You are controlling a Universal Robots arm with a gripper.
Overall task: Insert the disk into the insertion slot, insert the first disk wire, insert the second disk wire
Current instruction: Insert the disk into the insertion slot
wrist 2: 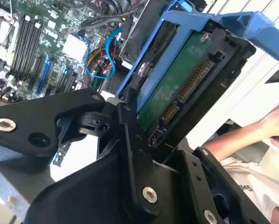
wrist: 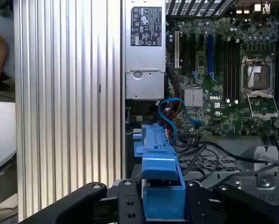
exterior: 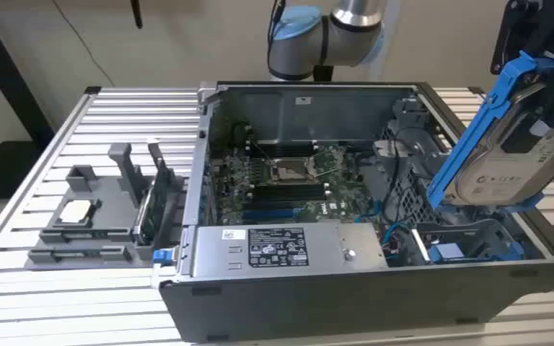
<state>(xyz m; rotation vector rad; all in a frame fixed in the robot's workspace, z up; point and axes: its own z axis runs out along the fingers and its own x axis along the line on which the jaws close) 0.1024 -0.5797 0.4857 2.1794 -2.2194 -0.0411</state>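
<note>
In the exterior view my gripper [exterior: 539,86] hangs at the right, shut on the disk [exterior: 508,169]. The disk is silver with a white label, sits in a blue carrier frame [exterior: 479,122], and is tilted steeply on edge. It hovers just above the insertion slot [exterior: 469,241], a grey bay with blue fittings in the case's near right corner. The second wrist view shows the disk's green underside [wrist 2: 181,79] and its connector between my black fingers [wrist 2: 130,135]. In the first wrist view the carrier's blue edge [wrist: 158,168] sits in the gripper [wrist: 162,200]. Blue wires [wrist: 174,116] curl inside the case near the bay.
The open computer case holds a motherboard [exterior: 287,180] and a grey labelled power supply [exterior: 277,249] along its front wall. A grey fixture [exterior: 94,216] with small parts stands on the slatted table [exterior: 27,288] at the exterior view's left. A person's arm [wrist 2: 251,135] shows beside the table.
</note>
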